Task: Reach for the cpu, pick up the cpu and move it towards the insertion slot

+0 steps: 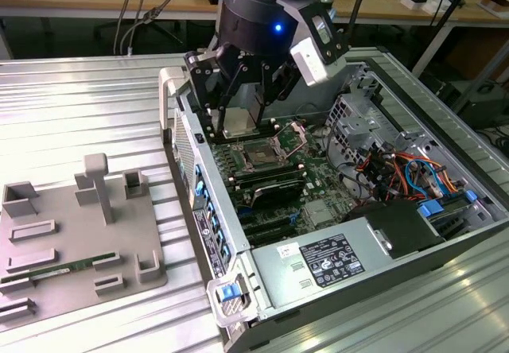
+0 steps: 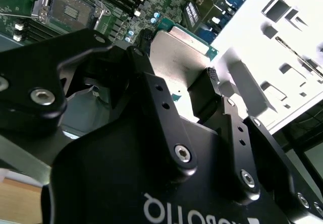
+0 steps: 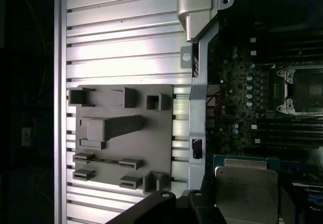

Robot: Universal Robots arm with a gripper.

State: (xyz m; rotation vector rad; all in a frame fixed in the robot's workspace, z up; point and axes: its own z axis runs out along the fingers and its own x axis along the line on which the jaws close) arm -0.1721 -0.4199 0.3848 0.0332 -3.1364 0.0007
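Observation:
The cpu [image 1: 241,119], a flat silvery square with a pale rim, is clamped between the black fingers of my gripper [image 1: 238,126], which is shut on it. It hangs above the motherboard at the far-left corner of the open computer case. The insertion slot [image 1: 262,156], a dark square socket in a shiny bracket, lies just below and slightly toward the exterior view's right of the chip. Both wrist views show the cpu [image 2: 177,57] [image 3: 246,188] held at its edges, with the insertion slot [image 2: 70,7] [image 3: 308,90] a short way off on the board.
The grey tray [image 1: 79,234] with raised holders and a green memory stick [image 1: 60,272] sits on the ribbed metal table at the exterior view's left. Inside the case are black memory slots [image 1: 270,182], a pale heatsink [image 1: 318,214], a power supply [image 1: 326,261] and cable bundles [image 1: 398,166].

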